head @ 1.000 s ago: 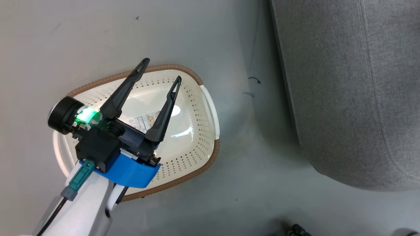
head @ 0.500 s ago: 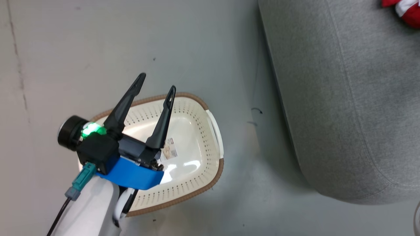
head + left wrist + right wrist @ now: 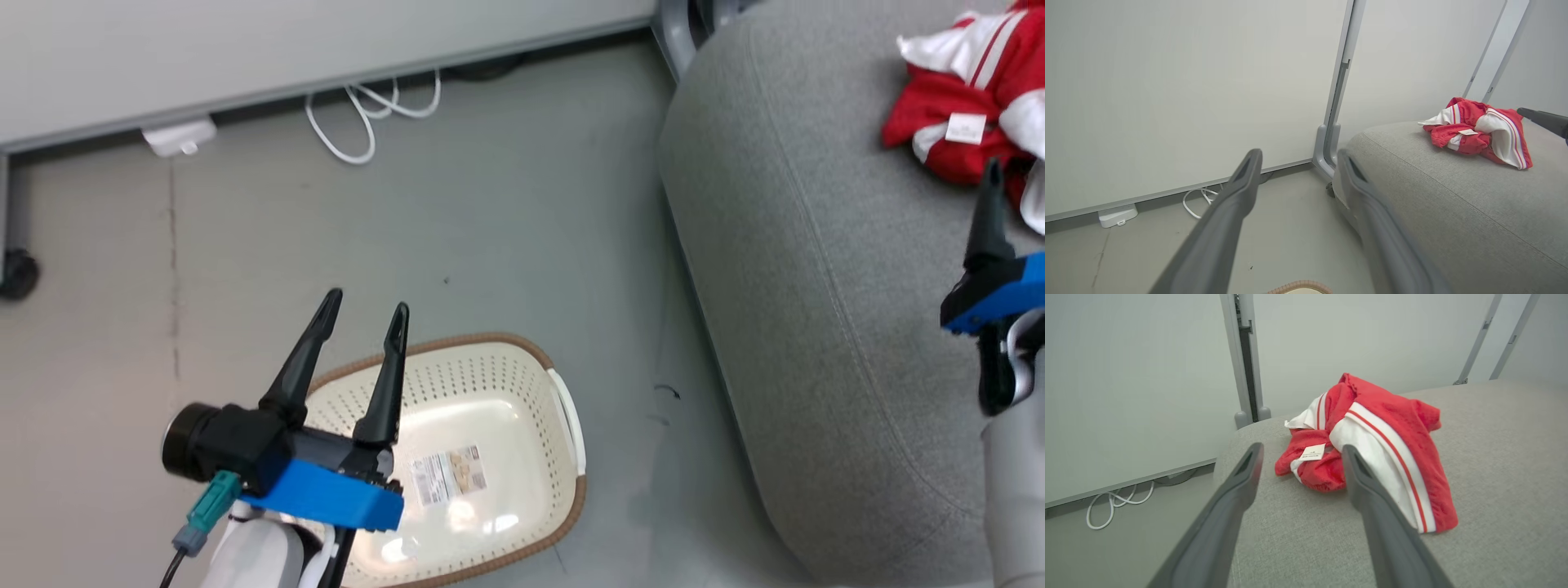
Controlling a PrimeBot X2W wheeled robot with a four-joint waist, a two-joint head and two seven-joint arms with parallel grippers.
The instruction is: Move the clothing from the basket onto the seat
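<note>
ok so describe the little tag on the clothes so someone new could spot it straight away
Find the big grey seat; a crumpled heap of red and white clothing lies on it. On a red fold near the heap's edge lies the tag. Unlike the broad white panels and stripes around it, it is a small flat white rectangle with dark print.

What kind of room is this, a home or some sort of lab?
Probably a test room staged like a home: a grey sofa seat with red clothing on it and a laundry basket stand on a bare grey floor, beside plain white partition panels on metal posts.
</note>
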